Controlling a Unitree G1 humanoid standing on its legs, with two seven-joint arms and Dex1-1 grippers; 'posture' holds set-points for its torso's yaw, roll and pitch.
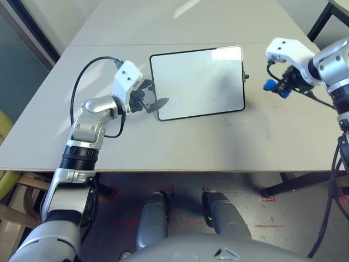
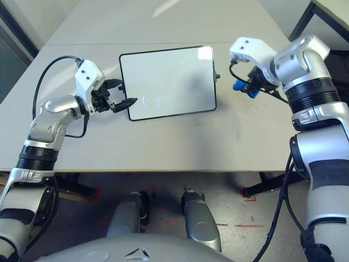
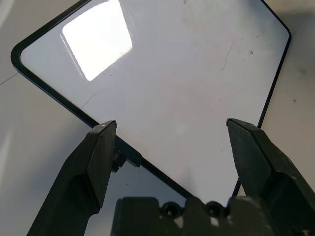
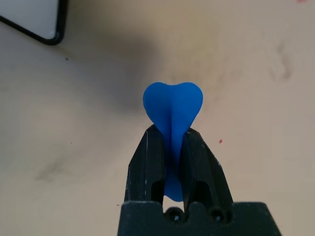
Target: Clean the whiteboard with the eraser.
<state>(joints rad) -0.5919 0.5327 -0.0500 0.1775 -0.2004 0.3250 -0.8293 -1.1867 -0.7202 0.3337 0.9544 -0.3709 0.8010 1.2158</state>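
The whiteboard (image 1: 199, 79) lies flat mid-table, black-framed, its surface nearly all white with a faint circle mark (image 2: 150, 101). My left gripper (image 1: 156, 102) is open at the board's near left corner. In the left wrist view its fingers (image 3: 98, 157) straddle that corner (image 3: 171, 125), one beside the small side knob (image 3: 118, 160). My right gripper (image 1: 278, 87) hovers right of the board and apart from it, shut on the blue eraser (image 1: 269, 85). The eraser's rounded end (image 4: 172, 105) sticks out past the black fingertips (image 4: 147, 147). A corner of the board (image 4: 34, 19) shows beyond it.
The grey table (image 1: 180, 142) has a seam running across behind the board. A black cable (image 1: 87, 71) loops from my left wrist. A dark leg of another table (image 1: 322, 22) stands at the far right. The table's front edge (image 1: 180, 171) is near my body.
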